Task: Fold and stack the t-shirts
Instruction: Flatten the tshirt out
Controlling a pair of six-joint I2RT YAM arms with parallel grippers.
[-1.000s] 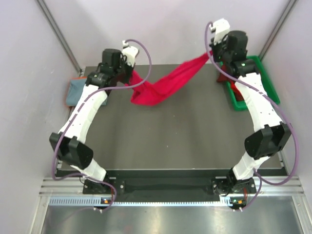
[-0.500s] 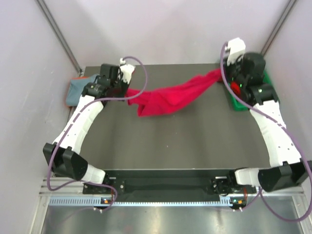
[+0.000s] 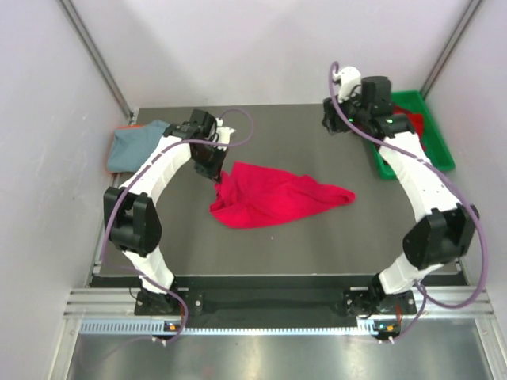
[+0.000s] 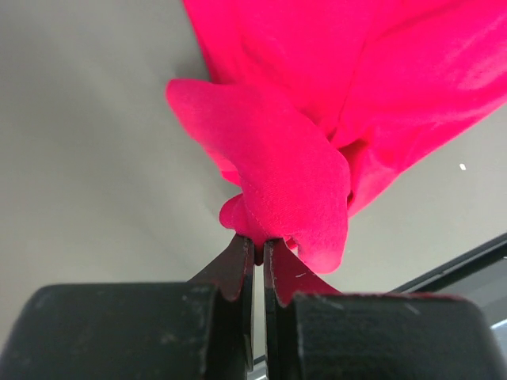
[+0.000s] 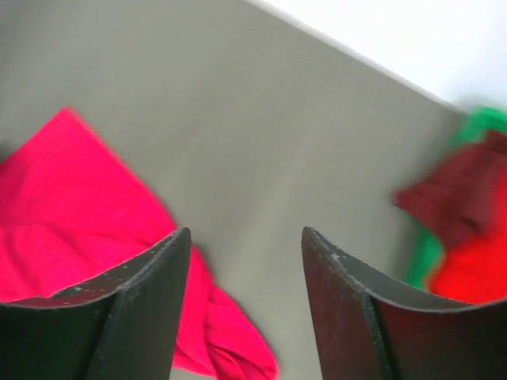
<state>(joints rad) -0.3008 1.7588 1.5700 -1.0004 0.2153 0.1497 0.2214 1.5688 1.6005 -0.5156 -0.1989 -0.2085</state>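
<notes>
The red t-shirt [image 3: 273, 196] lies crumpled at the middle of the table [image 3: 317, 253], long axis running left to right. The left pincer [image 4: 257, 244] is clenched on its far-left corner. The right pincer [image 5: 245, 233], jaws spread and empty, hangs well apart beyond the shirt's right tip. That free tip lies nearer the right arm.
</notes>
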